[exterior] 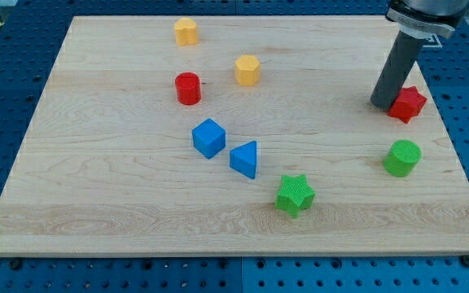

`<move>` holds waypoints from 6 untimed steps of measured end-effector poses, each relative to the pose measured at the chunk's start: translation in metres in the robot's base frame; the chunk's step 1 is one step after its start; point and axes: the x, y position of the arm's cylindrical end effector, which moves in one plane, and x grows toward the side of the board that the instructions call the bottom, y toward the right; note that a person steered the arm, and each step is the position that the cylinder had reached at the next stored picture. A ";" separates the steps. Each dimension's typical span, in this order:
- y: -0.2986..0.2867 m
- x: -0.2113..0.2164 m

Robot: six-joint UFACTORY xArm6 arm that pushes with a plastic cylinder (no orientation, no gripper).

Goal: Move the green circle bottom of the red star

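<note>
Eight blocks are scattered on the wooden surface (96, 195) right now. No jaws on this arm at all, just a dark rod, so there's nothing to be wide or narrow; my tip (383, 103) sits touching the left side of the red star (408, 103) over at the view's right. The green circle (402, 158) lies below the star, toward the view's bottom, apart from both star and tip. Off to the left of that you've got a green star (295, 194), a blue triangle (245, 159) and a blue cube (208, 137), then a red cylinder (188, 88) and two yellow blocks (247, 70) (186, 31) higher up.
</note>
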 end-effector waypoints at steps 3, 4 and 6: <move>-0.050 0.026; -0.069 0.059; -0.069 0.119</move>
